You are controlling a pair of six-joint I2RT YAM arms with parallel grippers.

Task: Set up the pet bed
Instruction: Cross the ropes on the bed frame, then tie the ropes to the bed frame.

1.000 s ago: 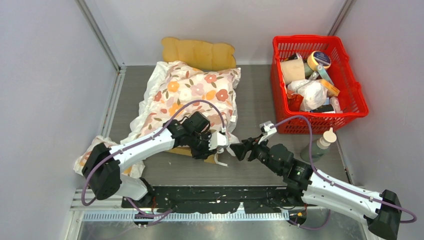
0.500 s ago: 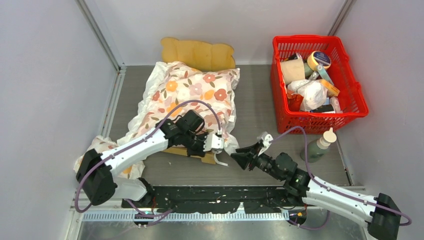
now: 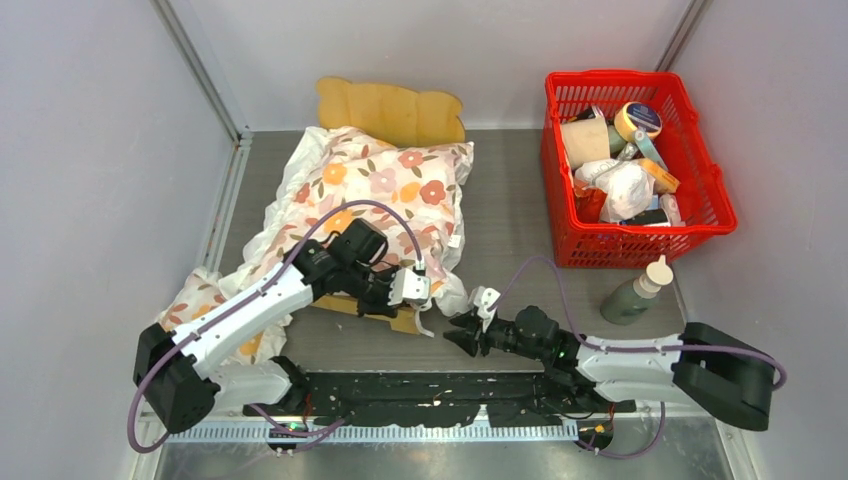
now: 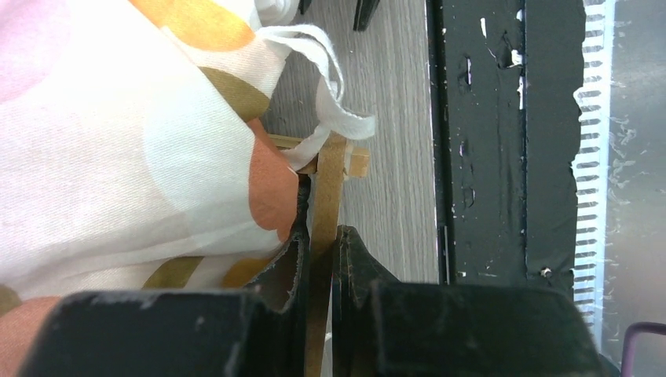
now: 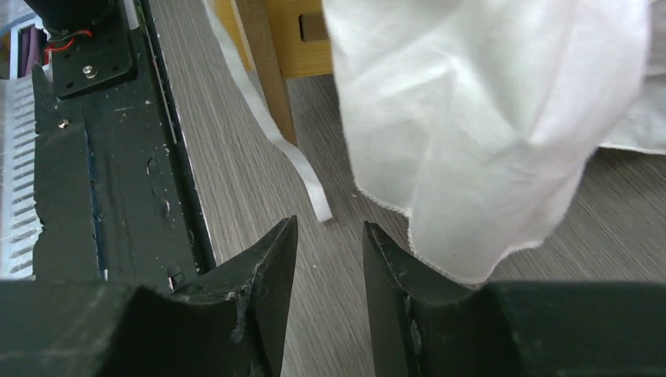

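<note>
The pet bed (image 3: pixel 392 108) lies mid-table, its scalloped light-wood headboard at the far end. A white floral-print cushion (image 3: pixel 385 185) covers most of it and hides the sleeping surface. My left gripper (image 3: pixel 405 292) is shut on the bed's thin wooden foot rail (image 4: pixel 330 173), which runs between the jaws (image 4: pixel 320 232); the cushion (image 4: pixel 118 133) bulges on the left. My right gripper (image 3: pixel 462 335) sits low near the foot's right corner. It is open (image 5: pixel 330 228) over bare table, a white tie strap (image 5: pixel 302 169) just ahead and white cushion fabric (image 5: pixel 487 118) on its right.
A red basket (image 3: pixel 610 76) full of household items stands at the back right. A green bottle with a white cap (image 3: pixel 635 295) stands in front of it. More floral cloth (image 3: pixel 200 300) lies at the near left. The black base plate (image 3: pixel 430 395) runs along the near edge.
My left gripper has shut on the foot rail and drawn the bed and cushion slightly left. My right arm has dropped low toward the near edge, its jaws narrowed.
</note>
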